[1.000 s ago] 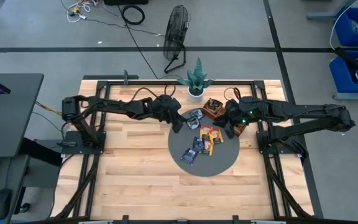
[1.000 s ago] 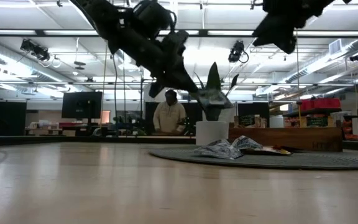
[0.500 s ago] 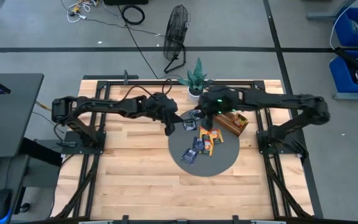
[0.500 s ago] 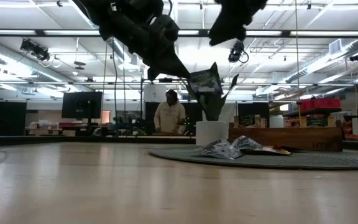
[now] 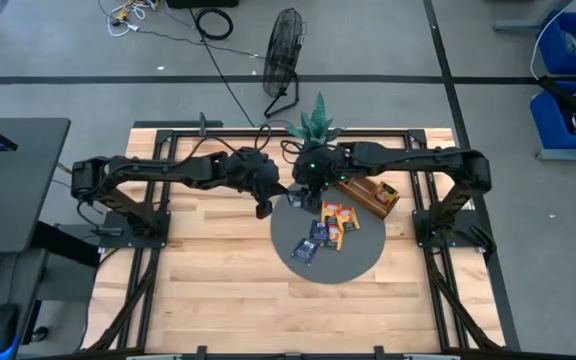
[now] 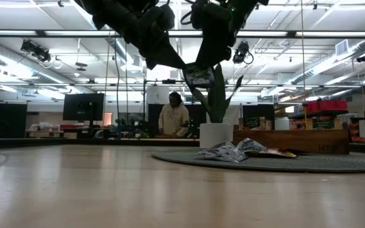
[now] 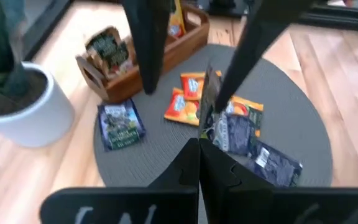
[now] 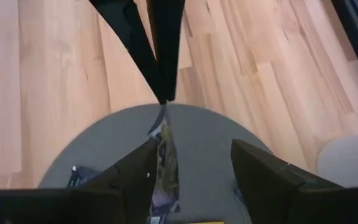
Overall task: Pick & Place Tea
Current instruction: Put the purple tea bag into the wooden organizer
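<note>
Right wrist view shows a handoff: the left end effector [image 8: 163, 93] is pinched shut on one tea sachet [image 8: 161, 158], held mid-air above the grey mat [image 5: 363, 262], around 11 o'clock. It's light, floppy and crinkly, so grab a flat edge. Your right end effector [image 8: 194, 168] is spread wide around it, not touching yet.

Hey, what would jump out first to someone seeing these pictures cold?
Two dark arms meet in mid-air over the round grey mat: the left gripper, shut, dangles a tea sachet edge-on between the right gripper's open jaws. Below, more sachets lie on the mat beside a wooden tray and a potted plant.
</note>
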